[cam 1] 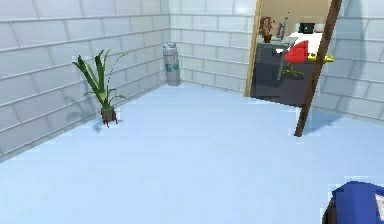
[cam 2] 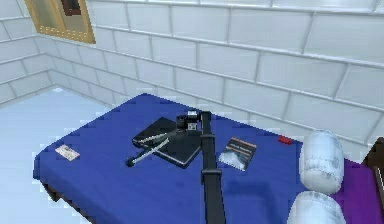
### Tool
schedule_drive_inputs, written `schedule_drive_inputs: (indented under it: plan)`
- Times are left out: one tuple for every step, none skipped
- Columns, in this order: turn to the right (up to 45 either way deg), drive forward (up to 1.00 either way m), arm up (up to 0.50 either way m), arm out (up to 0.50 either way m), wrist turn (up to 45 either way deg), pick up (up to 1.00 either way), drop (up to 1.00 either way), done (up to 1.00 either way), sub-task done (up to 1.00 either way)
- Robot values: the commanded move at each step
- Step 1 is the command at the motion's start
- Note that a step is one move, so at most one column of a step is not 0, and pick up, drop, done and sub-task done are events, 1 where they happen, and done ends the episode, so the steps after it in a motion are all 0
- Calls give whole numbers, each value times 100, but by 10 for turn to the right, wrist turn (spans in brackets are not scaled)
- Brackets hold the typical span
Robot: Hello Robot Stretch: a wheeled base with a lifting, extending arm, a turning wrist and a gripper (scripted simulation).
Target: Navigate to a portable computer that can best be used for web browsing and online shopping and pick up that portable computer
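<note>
A flat dark laptop (cam 2: pixel 172 143) lies closed on a bed with a blue cover (cam 2: pixel 100 150) in the arm side view. The dark arm bar (cam 2: pixel 208 175) rises from the bottom edge and ends at the laptop's far side. From there the gripper (cam 2: pixel 142 157) reaches left, its thin fingers lying across the laptop's top. With the laptop on the bed behind it, I cannot tell whether the gripper holds anything.
On the bed also lie a grey book (cam 2: pixel 238 152), a small red thing (cam 2: pixel 286 139) and a small card (cam 2: pixel 67 153); white pillows (cam 2: pixel 322 160) sit at its right end. The forward view has a potted plant (cam 1: pixel 100 85), a grey bin (cam 1: pixel 172 63), an open doorway (cam 1: pixel 285 55) and bare floor.
</note>
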Motion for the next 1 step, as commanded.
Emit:
schedule_drive_inputs:
  plan:
    - [0,0,0,0,450,0,0,0,0]
